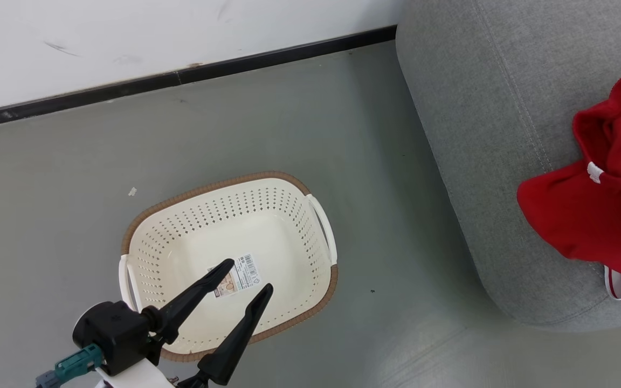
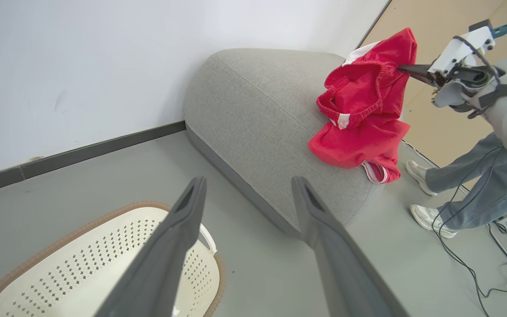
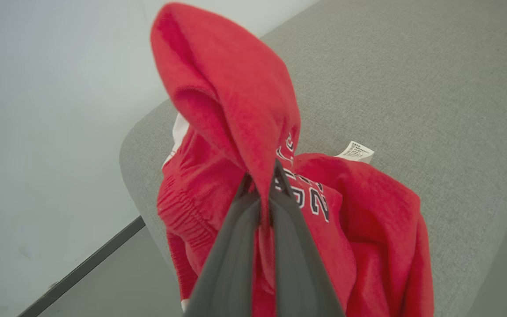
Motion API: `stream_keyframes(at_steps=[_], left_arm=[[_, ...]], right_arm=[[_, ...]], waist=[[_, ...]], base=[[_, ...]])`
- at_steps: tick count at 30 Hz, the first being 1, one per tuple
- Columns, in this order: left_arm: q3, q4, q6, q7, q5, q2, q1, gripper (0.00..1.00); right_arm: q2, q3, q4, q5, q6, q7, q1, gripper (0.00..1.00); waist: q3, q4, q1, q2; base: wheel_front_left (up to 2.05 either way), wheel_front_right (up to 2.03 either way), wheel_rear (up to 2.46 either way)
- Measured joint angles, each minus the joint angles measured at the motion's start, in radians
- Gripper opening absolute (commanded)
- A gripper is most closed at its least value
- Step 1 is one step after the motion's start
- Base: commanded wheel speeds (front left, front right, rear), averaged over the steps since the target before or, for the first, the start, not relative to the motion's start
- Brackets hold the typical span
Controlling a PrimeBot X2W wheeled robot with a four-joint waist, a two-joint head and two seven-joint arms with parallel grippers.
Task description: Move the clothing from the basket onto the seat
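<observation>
Grey seat (image 1: 477,134) bears red clothing (image 1: 574,215): soft, probably light, grips well at bunched folds. Right gripper (image 3: 264,174) clamps one; left gripper (image 1: 247,276) gapes

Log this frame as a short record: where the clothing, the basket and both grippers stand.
clothing: red heap on the seat, one fold held up off it
basket: on the floor, no garment inside, label sticker on its bottom
left gripper: open, above the basket
right gripper: shut on the clothing
person: legs standing beside the seat
</observation>
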Motion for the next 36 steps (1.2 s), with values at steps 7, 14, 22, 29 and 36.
stream_keyframes(at_steps=[7,14,22,29,36], left_arm=[[0.000,0.004,-0.001,-0.002,-0.003,0.000,0.000,1.00],[0.000,0.010,-0.001,-0.003,-0.010,-0.004,0.000,1.00],[-0.001,0.018,-0.001,-0.003,-0.011,-0.011,0.000,1.00],[-0.010,0.026,-0.001,-0.003,-0.012,-0.025,0.000,1.00],[-0.012,0.044,0.002,-0.012,-0.018,-0.047,0.000,1.00]], right_arm=[[0.000,0.002,0.007,-0.001,0.000,0.004,0.002,0.96],[0.001,0.028,0.018,-0.001,0.000,0.011,0.019,1.00],[0.001,0.037,0.026,-0.001,0.000,0.011,0.045,1.00],[0.001,0.046,0.028,-0.001,0.000,0.012,0.058,1.00],[0.001,0.078,0.028,-0.002,0.000,0.020,0.058,1.00]], waist=[[-0.012,-0.001,0.0000,0.0000],[-0.031,-0.006,-0.0001,0.0000],[-0.054,-0.015,0.0000,0.0000],[-0.078,-0.020,0.0000,0.0000],[-0.105,-0.016,0.0000,0.0000]], base=[[0.00,0.00,0.00],[0.00,0.00,0.00],[0.00,0.00,0.00],[0.00,0.00,0.00],[0.00,0.00,0.00]])
